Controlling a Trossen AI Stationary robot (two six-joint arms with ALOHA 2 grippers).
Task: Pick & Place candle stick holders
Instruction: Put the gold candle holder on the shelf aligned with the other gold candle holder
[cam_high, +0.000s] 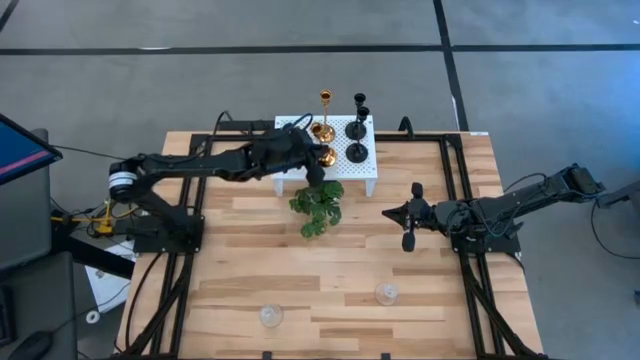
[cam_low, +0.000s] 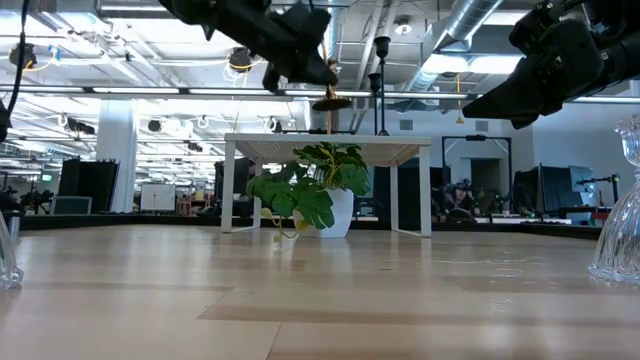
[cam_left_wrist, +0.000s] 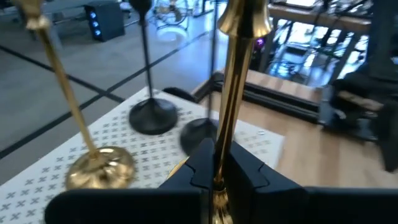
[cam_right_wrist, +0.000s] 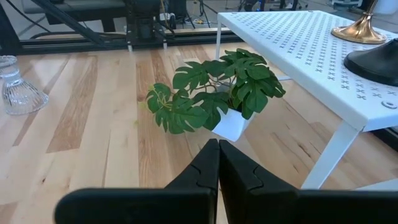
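gold candle stick holder (cam_left_wrist: 233, 93) | pinched by left claw (cam_left_wrist: 217, 177) | right claw (cam_right_wrist: 217, 163) pressed together

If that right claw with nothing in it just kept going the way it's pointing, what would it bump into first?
Most likely the plant: the right claw, shut, aims straight at its leaves and white pot, with bare table between. The white stand lies off to one side, though depth is hard to judge.

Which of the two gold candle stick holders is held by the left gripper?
The gold holder clamped by its stem in the left gripper; the other gold holder stands free on the white stand.
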